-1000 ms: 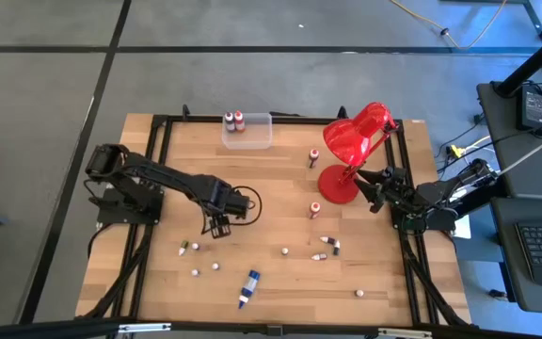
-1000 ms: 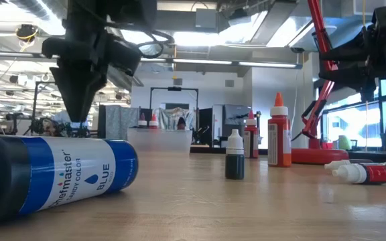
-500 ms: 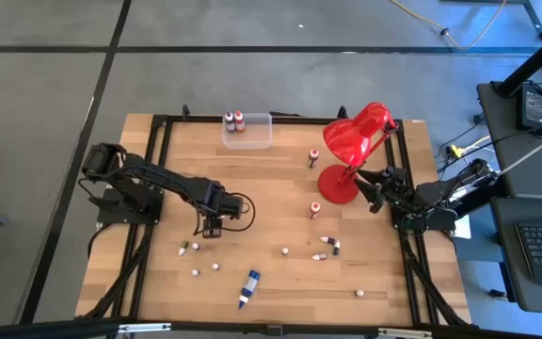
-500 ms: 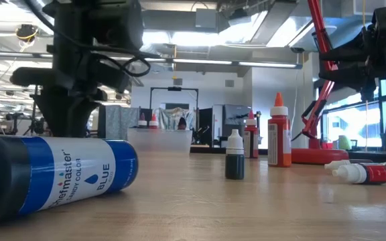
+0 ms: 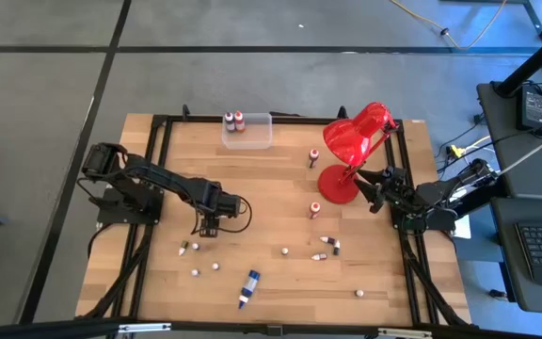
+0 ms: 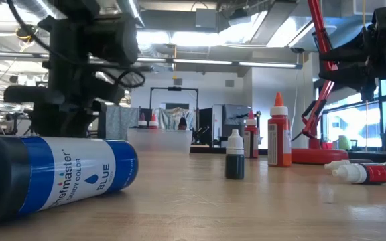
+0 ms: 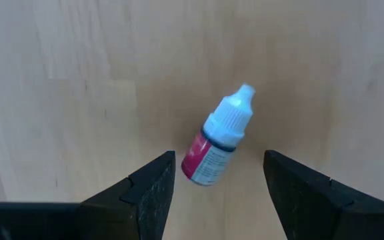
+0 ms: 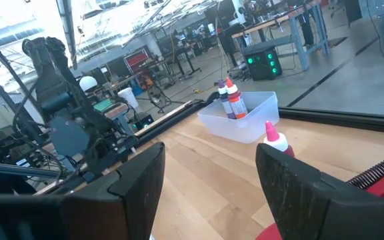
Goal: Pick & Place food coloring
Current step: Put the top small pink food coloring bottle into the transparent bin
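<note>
- Left wrist view: the left gripper (image 7: 220, 183) points down at the wooden table (image 7: 79, 80), its two dark, blunt fingers (image 7: 149, 190) standing apart with nothing between them touching.
- Lying on its side in the gap, clear of both fingers, is a small dropper bottle (image 7: 217, 140): ribbed white cap with a tapered tip, dark collar, pink-red label with fine print.
- High view: the same gripper (image 5: 208, 229) sits left of the table's middle, just above that little bottle (image 5: 206, 234).
- More small bottles (image 5: 325, 243) lie scattered across the pale, grained planks; one long blue bottle (image 5: 248, 286) lies near the front edge.
- Low view: the blue bottle (image 6: 59, 173) is a smooth cylinder with a white label and a dark end; a dark upright bottle (image 6: 234, 156) with a white cap stands farther off, and an orange bottle (image 6: 279, 134) stands behind it.
- A red bottle and a dark purple-capped one stand in a clear plastic box (image 5: 257, 132) at the back edge.
- A glossy red desk lamp (image 5: 354, 141) with a round base stands on the right.
- Right gripper (image 5: 370, 184) waits beside the lamp base, fingers apart and empty.
</note>
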Robot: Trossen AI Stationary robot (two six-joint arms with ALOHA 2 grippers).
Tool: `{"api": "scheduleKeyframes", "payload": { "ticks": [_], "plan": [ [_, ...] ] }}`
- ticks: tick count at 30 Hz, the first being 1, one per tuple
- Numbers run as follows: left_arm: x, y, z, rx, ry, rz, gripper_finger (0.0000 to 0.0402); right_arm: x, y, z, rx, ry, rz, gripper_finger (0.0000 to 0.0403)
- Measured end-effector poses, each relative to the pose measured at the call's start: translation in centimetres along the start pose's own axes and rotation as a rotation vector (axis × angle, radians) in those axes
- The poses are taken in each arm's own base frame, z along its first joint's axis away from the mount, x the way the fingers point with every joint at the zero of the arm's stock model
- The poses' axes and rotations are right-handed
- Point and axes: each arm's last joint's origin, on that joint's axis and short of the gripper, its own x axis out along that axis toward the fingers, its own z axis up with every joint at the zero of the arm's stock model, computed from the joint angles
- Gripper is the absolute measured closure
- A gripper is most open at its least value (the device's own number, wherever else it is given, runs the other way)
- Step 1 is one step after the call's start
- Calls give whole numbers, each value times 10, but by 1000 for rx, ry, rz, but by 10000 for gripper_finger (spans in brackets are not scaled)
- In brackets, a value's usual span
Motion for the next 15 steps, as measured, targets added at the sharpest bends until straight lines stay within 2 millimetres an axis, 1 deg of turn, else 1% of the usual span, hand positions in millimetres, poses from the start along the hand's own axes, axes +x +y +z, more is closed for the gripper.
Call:
{"api": "scheduleKeyframes", "payload": {
  "ticks": [3, 12, 15],
  "plan": [
    [3, 2, -1, -12, -4, -17, 178, 0, 0, 0, 0, 0, 0, 166],
    [3, 2, -1, -9, -8, -14, 178, 0, 0, 0, -1, 0, 0, 166],
    [3, 2, -1, -9, -9, -14, 178, 0, 0, 0, -27, 0, 0, 166]
  ]
}}
